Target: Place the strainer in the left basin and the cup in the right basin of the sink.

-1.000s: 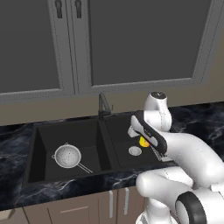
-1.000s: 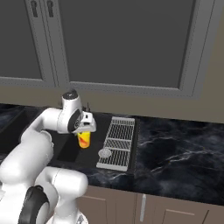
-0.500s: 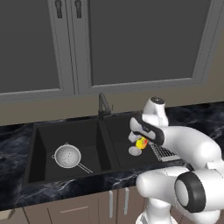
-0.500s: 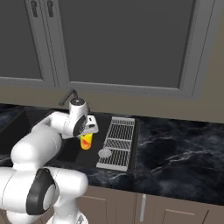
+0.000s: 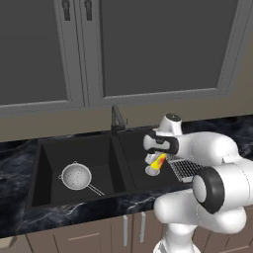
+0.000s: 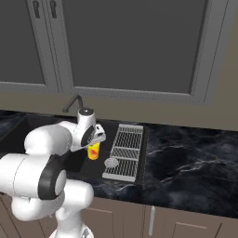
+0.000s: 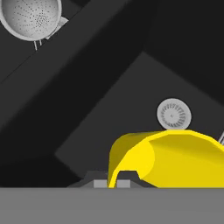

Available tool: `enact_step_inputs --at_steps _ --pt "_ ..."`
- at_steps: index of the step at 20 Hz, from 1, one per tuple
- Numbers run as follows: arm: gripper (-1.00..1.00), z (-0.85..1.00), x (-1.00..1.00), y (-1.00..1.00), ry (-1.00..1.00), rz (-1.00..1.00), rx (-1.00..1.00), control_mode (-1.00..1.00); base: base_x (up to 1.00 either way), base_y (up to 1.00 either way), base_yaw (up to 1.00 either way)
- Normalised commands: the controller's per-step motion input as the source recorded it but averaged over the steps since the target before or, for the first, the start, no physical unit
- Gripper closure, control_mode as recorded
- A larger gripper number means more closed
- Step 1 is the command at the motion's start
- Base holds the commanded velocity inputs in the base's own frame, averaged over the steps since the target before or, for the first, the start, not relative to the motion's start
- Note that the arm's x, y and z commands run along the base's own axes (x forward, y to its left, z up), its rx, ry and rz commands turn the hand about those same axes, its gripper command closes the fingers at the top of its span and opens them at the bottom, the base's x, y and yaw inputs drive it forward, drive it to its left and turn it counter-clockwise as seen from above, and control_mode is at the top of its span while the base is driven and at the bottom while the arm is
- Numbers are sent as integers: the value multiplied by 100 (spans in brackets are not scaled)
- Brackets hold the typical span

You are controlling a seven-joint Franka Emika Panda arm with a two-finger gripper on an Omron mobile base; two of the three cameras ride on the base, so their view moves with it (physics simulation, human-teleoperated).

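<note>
1. Left base view: we see the end effector (image 5: 155,163) over the right basin (image 5: 140,148) of the sink (image 5: 74,143), w/ the cup (image 5: 158,161) in its grip.
2. Cup is yellow, tilted, hanging above the basin floor close to the round silver drain (image 5: 151,171); we can't tell if it touches the floor.
3. End effector state: fingers closed onto the cup, one each side. In the hand view the grey fingertips (image 7: 127,177) sit at the cup's (image 7: 175,157) lower edge, so the gap is about cup-wide.
4. Strainer (image 5: 76,176) lies in the left basin (image 5: 59,153), bowl opening up, thin wire handle pointing toward the front right of the basin. It's well apart from the end effector.
5. Hand view: strainer (image 7: 30,17) shows top left, across the black divider; the right-basin drain (image 7: 174,113) sits just beyond the cup.
6. Right base view: cup (image 6: 94,150) hangs under the end effector (image 6: 95,148), just left of the wire drying rack (image 6: 124,149), which lies over the right side of the sink next to the drain (image 6: 111,162).
7. Dark curved faucet (image 5: 116,118) stands behind the sink, about at the divider betw. basins.
8. Black marbled tabletop (image 6: 186,153) surrounds the sink; grey cabinet doors (image 5: 148,44) hang above.
</note>
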Motion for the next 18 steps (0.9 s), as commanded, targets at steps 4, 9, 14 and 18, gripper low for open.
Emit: enact_step_inputs --at_steps 4,9,14,18 --pt "100 -24 21 0 -1 7 -5 -100 0 0 0" --pt "100 -28 23 0 0 6 -4 -100 0 0 0" --pt "100 -34 23 3 0 7 -5 -100 0 0 0" --pt "100 -40 24 6 0 7 -3 -100 0 0 0"
